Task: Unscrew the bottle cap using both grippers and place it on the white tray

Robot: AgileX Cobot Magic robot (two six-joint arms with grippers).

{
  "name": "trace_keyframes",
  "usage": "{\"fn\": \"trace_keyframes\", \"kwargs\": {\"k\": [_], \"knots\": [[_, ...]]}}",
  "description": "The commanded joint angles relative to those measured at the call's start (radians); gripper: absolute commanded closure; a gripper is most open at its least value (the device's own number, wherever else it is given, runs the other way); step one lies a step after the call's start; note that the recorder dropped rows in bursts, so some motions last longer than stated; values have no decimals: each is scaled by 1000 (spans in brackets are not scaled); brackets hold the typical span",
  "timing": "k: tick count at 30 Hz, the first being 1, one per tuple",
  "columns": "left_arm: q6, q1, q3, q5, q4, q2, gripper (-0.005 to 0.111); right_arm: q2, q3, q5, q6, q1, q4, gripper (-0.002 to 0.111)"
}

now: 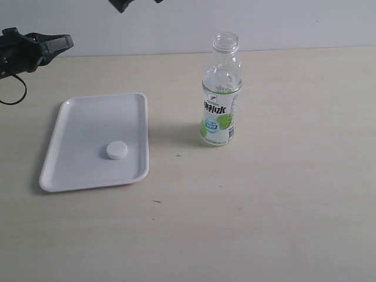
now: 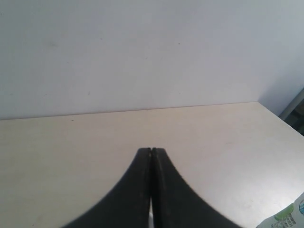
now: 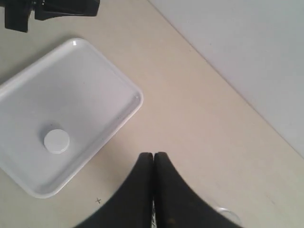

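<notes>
Pale wood-grain desk [image 1: 282, 223], plain white wall [image 1: 176, 23] behind. Bottle cap [image 1: 116, 150] lies on white tray [image 1: 88, 117]; bottle [image 1: 220, 100] upright, neck open, apart from tray. Your left claw [image 2: 151, 152] has jaws pressed together, empty. Right claw [image 3: 153, 156] likewise closed, empty; exterior view cuts it off at top edge. Left wrist view catches only bottle's label corner.

One clear plastic labelled bottle [image 1: 221, 94], one small round white plastic cap [image 1: 116, 150], one flat rectangular white plastic tray [image 1: 88, 117]. Two black grippers: left gripper [image 2: 151, 152] and right gripper [image 3: 153, 156].
</notes>
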Motion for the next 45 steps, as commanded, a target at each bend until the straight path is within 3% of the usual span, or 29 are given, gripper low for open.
{"fn": "trace_keyframes", "kwargs": {"k": [1, 5, 10, 16, 20, 27, 38, 42, 45], "knots": [[4, 2, 3, -9, -4, -13, 107, -109, 77, -20, 36, 1, -14, 108], [4, 2, 3, -9, -4, -13, 107, -252, 266, -162, 153, 1, -70, 108], [3, 2, 3, -9, -4, -13, 107, -470, 575, -338, 482, 1, -382, 108], [1, 2, 3, -9, 8, -13, 107, -716, 951, -352, 945, 1, -726, 108], [1, 2, 3, -9, 10, -13, 107, -814, 1103, -309, 1100, 1, -675, 108], [1, 0, 3, -12, 18, -13, 107, -887, 1160, -278, 1108, 1, -434, 108], [62, -23, 32, -61, 26, -27, 107, -892, 1160, -280, 1106, 1, -434, 108], [176, -70, 91, -7, -58, -84, 107, -892, 1160, -280, 1106, 1, -434, 108], [257, -116, 140, 108, -155, -152, 107, -892, 1160, -280, 1106, 1, -434, 108]]}}
